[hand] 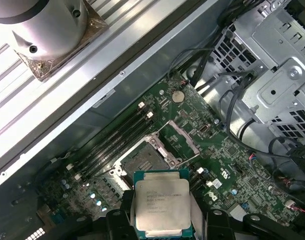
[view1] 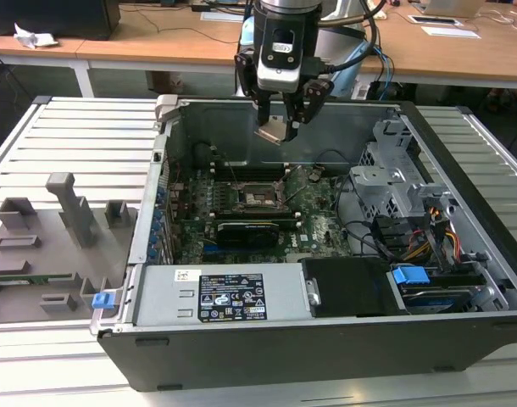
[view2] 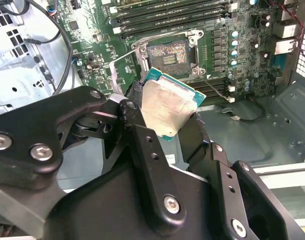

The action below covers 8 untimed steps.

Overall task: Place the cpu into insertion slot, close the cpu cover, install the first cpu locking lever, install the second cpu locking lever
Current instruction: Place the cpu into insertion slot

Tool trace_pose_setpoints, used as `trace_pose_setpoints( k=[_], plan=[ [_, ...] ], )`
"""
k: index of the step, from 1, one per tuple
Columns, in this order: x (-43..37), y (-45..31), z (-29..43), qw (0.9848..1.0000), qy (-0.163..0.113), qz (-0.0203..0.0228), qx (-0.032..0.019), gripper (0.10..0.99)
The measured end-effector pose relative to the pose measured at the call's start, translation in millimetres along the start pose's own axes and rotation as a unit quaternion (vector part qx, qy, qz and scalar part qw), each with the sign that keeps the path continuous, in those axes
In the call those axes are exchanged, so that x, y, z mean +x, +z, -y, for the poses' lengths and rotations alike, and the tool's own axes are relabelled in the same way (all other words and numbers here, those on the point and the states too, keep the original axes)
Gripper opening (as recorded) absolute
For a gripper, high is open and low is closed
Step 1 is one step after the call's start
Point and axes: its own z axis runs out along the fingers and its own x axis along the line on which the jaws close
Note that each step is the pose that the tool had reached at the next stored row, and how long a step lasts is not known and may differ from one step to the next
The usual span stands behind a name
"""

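Tool [view2: 166,112] grips the cpu [view2: 168,102] above the open computer case [view1: 284,349], whose green board [view1: 322,216] holds the insertion slot [view2: 168,54].

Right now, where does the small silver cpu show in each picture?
Exterior view: cpu high above the motherboard, tilted.
First wrist view: cpu close up, flat face showing, next to the insertion slot.
Second wrist view: cpu tilted, nearer than that slot.
Shared landmark: insertion slot.

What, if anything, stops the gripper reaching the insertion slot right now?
Probably nothing: yes. The gripper, holding the cpu, hangs above the open case; the insertion slot lies exposed below, the cpu cover swung up beside it.
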Motion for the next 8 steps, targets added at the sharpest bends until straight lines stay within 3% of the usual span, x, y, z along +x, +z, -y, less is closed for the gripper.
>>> trace_pose_setpoints(
  k=[8],
  plan=[
    [0.0,0.5,0.1,0.9999,0.016,0.0014,-0.0002,0.533]
  ],
)
